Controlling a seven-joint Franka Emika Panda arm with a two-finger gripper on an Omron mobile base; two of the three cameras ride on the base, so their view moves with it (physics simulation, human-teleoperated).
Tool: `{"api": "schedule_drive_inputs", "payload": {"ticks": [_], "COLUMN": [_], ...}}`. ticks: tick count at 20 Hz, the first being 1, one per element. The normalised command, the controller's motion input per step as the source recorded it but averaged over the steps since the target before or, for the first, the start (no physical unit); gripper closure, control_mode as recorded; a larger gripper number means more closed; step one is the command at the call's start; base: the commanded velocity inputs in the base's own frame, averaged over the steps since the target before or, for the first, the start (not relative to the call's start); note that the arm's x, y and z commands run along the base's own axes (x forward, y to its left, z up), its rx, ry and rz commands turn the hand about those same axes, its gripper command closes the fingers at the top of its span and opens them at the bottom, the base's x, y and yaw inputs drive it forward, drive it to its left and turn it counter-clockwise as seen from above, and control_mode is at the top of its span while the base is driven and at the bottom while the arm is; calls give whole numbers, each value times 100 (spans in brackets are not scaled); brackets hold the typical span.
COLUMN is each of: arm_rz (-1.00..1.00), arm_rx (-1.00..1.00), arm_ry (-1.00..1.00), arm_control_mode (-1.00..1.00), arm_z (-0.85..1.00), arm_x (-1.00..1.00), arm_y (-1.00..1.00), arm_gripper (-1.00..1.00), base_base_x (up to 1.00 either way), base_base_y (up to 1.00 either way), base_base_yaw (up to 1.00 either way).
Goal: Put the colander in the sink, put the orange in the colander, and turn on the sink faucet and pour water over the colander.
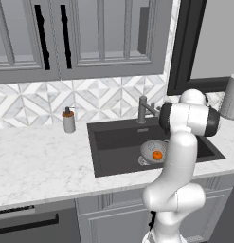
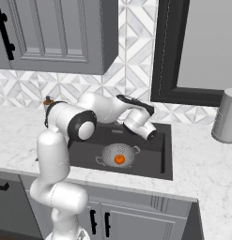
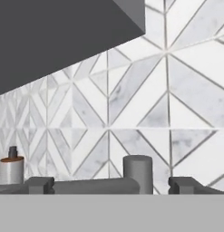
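Note:
The silver colander stands in the dark sink, near its middle. The orange lies inside the colander. At the sink's back rim stands the grey sink faucet, its post upright and its spout running left in the hand view. My gripper is open and level with the faucet, one fingertip on each side of it, not closed on it. No water stream is visible. My arm reaches over the basin toward the backsplash.
A soap dispenser with a brown top stands on the counter left of the sink. A grey canister sits at the far right. Upper cabinets hang above, and a black window frame rises behind the sink.

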Motion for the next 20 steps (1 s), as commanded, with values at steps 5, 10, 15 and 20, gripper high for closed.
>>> {"api": "schedule_drive_inputs", "payload": {"ticks": [5,10,15,20], "arm_rz": [-3,-2,-2,-2], "arm_rx": [0,0,0,0], "arm_ry": [5,0,0,0], "arm_control_mode": [-100,-100,-100,-100], "arm_z": [-17,-9,-17,-21], "arm_x": [26,28,26,26], "arm_y": [0,0,0,0], "arm_gripper": [-100,-100,-100,-100], "base_base_x": [0,0,0,0], "base_base_y": [0,0,0,0], "base_base_yaw": [0,0,0,0]}}
